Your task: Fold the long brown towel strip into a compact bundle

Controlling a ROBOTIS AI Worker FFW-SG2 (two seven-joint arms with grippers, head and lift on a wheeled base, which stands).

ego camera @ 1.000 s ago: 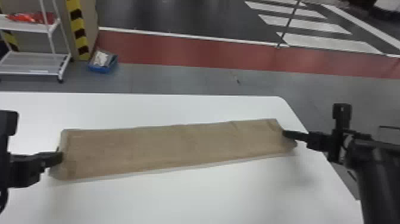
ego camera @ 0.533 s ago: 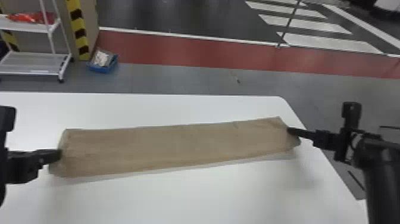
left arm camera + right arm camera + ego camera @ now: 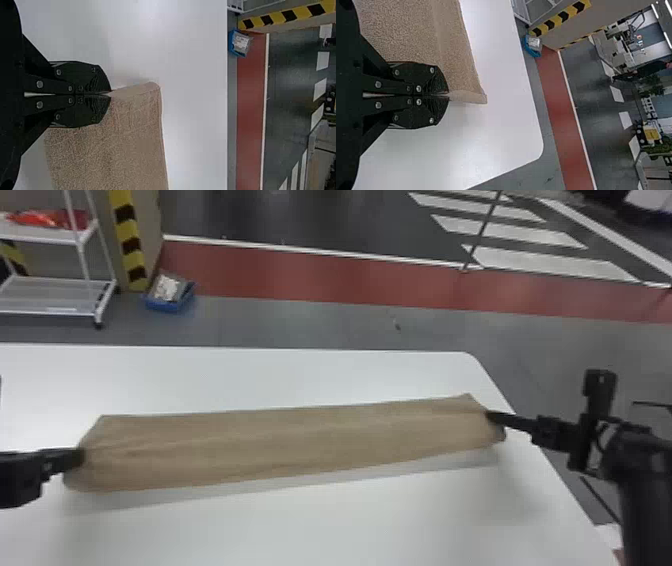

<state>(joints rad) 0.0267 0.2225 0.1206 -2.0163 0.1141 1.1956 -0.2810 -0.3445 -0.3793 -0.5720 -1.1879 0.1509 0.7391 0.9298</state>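
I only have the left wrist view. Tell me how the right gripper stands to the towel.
Observer: The right gripper is shut on the towel's other end.

Operator: Tell me how the strip runs.

Observer: In the head view it spans lengthwise from the left gripper to the right, not yet bundled.

Operator: Say whether it lies flat.

Observer: A shadow falls on the table along its near edge, so that edge looks lifted.

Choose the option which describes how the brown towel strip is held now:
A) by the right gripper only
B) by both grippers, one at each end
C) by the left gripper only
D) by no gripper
B: the left gripper and the right gripper each pinch one end of the towel strip.
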